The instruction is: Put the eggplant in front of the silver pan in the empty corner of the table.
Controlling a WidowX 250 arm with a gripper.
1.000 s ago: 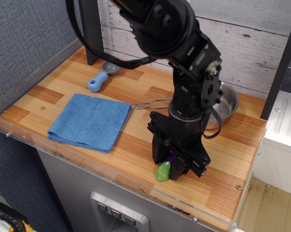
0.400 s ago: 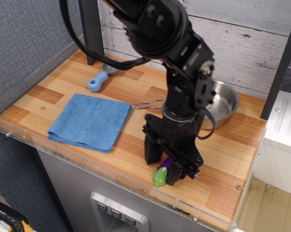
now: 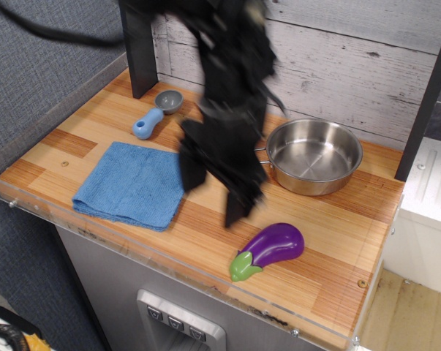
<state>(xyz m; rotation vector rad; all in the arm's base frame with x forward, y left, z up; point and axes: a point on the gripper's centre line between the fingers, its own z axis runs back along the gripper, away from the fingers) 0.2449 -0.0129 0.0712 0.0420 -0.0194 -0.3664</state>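
Note:
The purple eggplant (image 3: 268, 250) with its green stem cap lies on the table (image 3: 337, 248) near the front right corner, in front of the silver pan (image 3: 313, 156). Its stem points toward the front edge. My gripper (image 3: 209, 191) is blurred with motion, raised above the table left of the eggplant and apart from it. Its two fingers hang down spread apart with nothing between them. The pan's wire handle is hidden behind the arm.
A folded blue cloth (image 3: 134, 183) lies at the left of the table. A small grey-and-blue scoop (image 3: 156, 113) lies behind it. A dark post (image 3: 136, 47) stands at the back left. A clear acrylic rim (image 3: 205, 274) edges the front.
The gripper has let go of the eggplant, which now lies flat on the table. The arm has lifted and swung left and back, uncovering the pan.

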